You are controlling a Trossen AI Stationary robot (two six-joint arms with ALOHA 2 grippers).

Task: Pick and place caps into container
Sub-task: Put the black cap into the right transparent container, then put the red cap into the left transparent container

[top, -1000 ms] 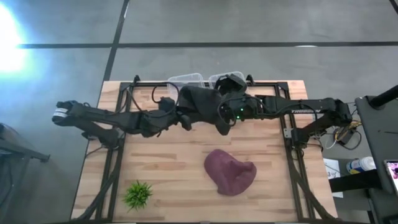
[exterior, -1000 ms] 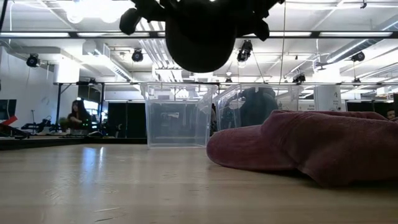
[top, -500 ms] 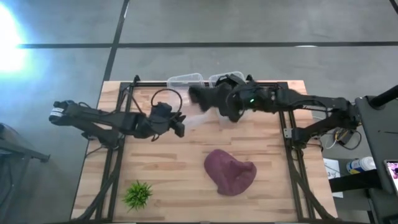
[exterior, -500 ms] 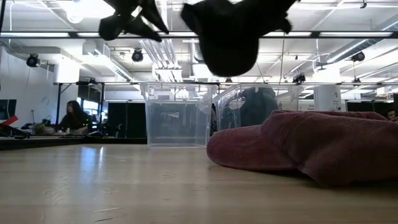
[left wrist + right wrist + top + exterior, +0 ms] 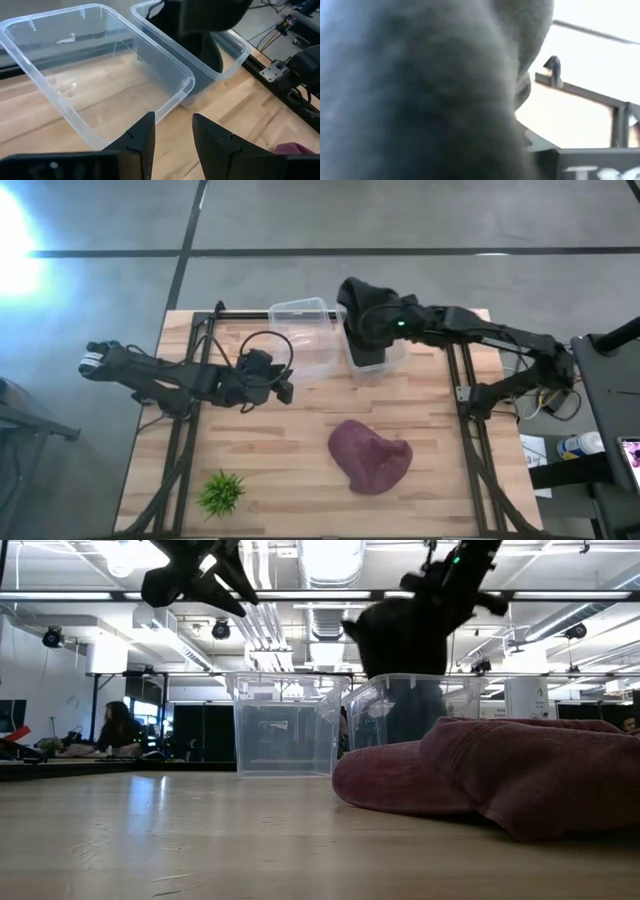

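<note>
A dark cap (image 5: 362, 305) hangs from my right gripper (image 5: 380, 327) above the right clear tub (image 5: 392, 360). It also shows in the low view (image 5: 400, 635) and fills the right wrist view (image 5: 420, 90). A second dark cap (image 5: 415, 715) lies inside that tub. The maroon cap (image 5: 370, 457) lies flat on the table, near the middle. My left gripper (image 5: 282, 388) is open and empty, raised above the table on the near side of the empty left tub (image 5: 305, 332); its own view shows its fingers apart (image 5: 172, 137). My right gripper is shut on the dark cap, but the cloth drapes over the fingers and hides the place of contact. The arm comes from the table's right. The cap (image 5: 395, 650) hangs slack below the gripper, lifted clear, just above the right tub's rim.
A small green plant (image 5: 222, 492) stands at the near left corner. The two tubs stand side by side at the far edge, the left tub (image 5: 90, 75) empty. The dark frame rails (image 5: 465, 395) run along the table's sides. A person (image 5: 118, 725) sits in the room behind.
My right gripper has carried the dark cap from over the table's middle toward the far edge and right, to above the right tub. My left gripper has come away from the cap and drawn back toward the table's left.
</note>
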